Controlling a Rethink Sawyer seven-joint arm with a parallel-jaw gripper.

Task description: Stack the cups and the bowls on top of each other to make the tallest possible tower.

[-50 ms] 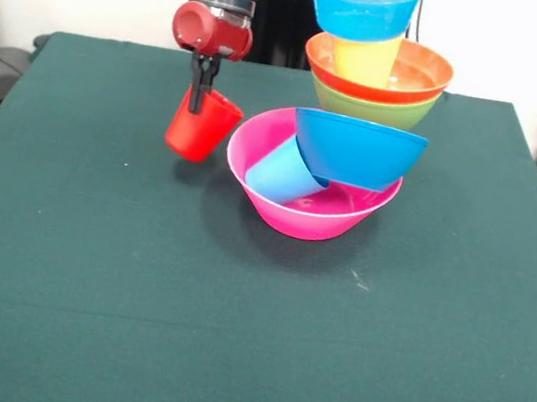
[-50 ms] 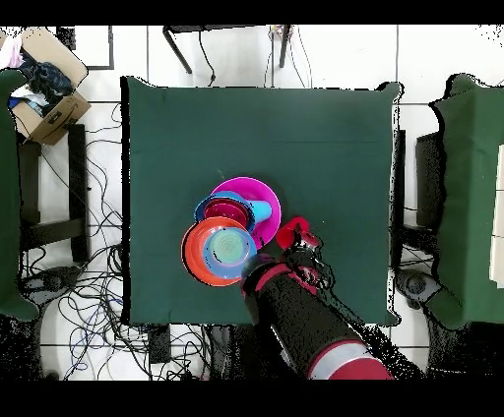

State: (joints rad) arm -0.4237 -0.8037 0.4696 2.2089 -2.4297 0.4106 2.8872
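Stacking partly done: the pink bowl [image 1: 311,218] on the green table [image 1: 80,314] holds a tilted light blue cup [image 1: 284,175] and a large blue bowl [image 1: 357,151]; behind it stands a separate pile [image 1: 377,50] of green, orange, yellow and blue pieces, not yet merged. The arm reaches down left of the pink bowl, its gripper [image 1: 201,85] clamped on the rim of the red cup [image 1: 201,125], which hangs tilted above the cloth.

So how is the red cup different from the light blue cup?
The red cup hangs in the air, held by the gripper; the light blue cup lies tipped inside the pink bowl. Nothing sits on the red cup, while a blue bowl leans over the light blue cup. Both are glossy, tapered and handle-free.
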